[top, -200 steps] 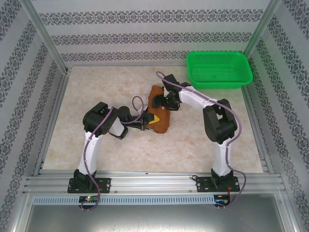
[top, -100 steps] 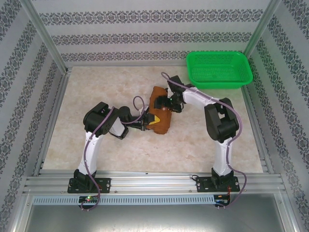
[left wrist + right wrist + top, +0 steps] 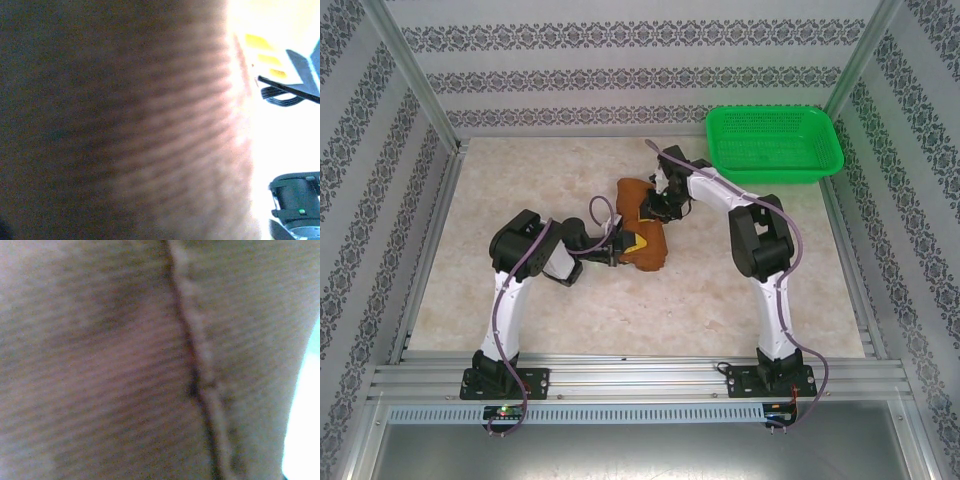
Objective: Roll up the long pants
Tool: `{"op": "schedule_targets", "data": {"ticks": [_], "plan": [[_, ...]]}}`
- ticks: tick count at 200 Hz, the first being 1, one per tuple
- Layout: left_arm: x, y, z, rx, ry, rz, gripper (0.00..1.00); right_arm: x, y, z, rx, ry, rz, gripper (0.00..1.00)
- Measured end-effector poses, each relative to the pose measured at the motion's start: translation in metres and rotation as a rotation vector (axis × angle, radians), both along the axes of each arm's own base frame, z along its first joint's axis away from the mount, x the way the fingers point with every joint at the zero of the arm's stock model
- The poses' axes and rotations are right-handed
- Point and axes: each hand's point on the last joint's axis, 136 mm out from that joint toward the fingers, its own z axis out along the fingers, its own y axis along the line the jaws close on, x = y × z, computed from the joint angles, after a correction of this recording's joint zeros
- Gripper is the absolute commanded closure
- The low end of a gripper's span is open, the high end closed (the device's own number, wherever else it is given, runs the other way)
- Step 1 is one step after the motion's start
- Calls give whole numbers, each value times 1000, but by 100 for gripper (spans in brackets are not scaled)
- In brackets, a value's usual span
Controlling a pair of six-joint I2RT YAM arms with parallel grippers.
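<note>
The rust-brown ribbed cloth long pants [image 3: 642,235] lie near the middle of the pale stone-look table [image 3: 520,180]. They are bunched up into a short, fat lump, not flat and long. The green plastic basket [image 3: 775,170] sits well apart from them, in the far right corner.

My left pincer [image 3: 623,250] is pushed right up against the near left side of the lump. My right pincer [image 3: 658,207] is pressed on the far right side. So the pants sit between my two pincers.

My left wrist eye is so close that I see little but blurry brown ribs [image 3: 125,125]. My right wrist eye sees the same brown ribs and one bumpy seam [image 3: 195,365] running down. I see no fingers there, so I cannot tell how wide either pincer is, or if it is pinching the cloth.

I think I am in the middle of the rolling. The lump is thick, but a loose bit sticks out at the far end. Next, I think one pincer should keep the roll from popping open. The other should tuck that loose bit over. I must go slowly, or the roll may come undone.
</note>
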Motion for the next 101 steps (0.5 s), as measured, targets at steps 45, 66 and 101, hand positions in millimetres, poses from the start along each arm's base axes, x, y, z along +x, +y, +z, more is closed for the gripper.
{"op": "schedule_targets", "data": {"ticks": [45, 66, 101], "plan": [[6, -4, 6, 37, 27, -39, 85, 2, -14, 2, 155, -44, -114, 100], [9, -5, 16, 115, 49, -47, 68, 2, -20, 4, 194, -61, -145, 100], [20, 3, 61, 322, -12, -10, 33, -2, -26, 9, 207, -53, -181, 100]]}}
